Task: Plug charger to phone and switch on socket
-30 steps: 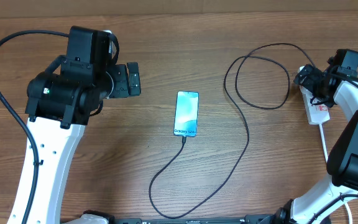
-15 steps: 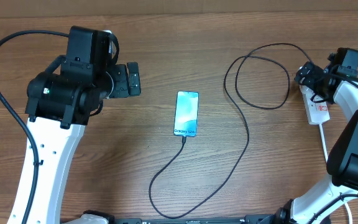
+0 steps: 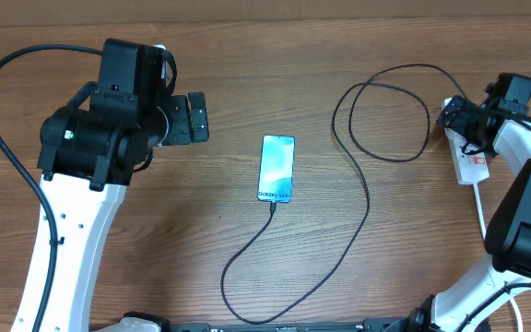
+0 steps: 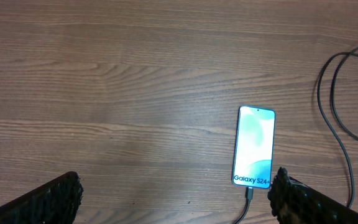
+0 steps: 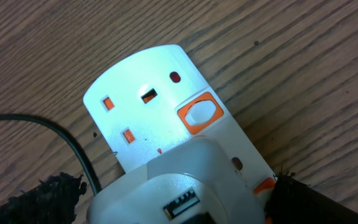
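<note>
The phone (image 3: pixel 277 169) lies screen up mid-table, its blue-teal screen lit (image 4: pixel 253 146). The black charger (image 3: pixel 367 189) has its tip in the phone's near end (image 4: pixel 249 194), loops toward the front edge and curls back to the socket (image 3: pixel 473 164) at the far right. My left gripper (image 3: pixel 198 117) hangs open left of the phone, with bare wood between its fingers (image 4: pixel 55 199). My right gripper (image 3: pixel 452 115) is open over the socket's far end (image 5: pixel 142 93). It straddles a white USB adapter (image 5: pixel 185 180) plugged in there. An orange-framed switch (image 5: pixel 199 113) shows just beyond the adapter.
The socket's white cord (image 3: pixel 482 217) runs toward the front right beside the right arm's base. The charger's loop (image 3: pixel 385 111) lies between the phone and the socket. A second orange switch (image 5: pixel 263 185) sits against my right finger (image 5: pixel 303 199).
The right arm has shifted very slightly over the socket. The left arm, the phone and the cable have not moved.
</note>
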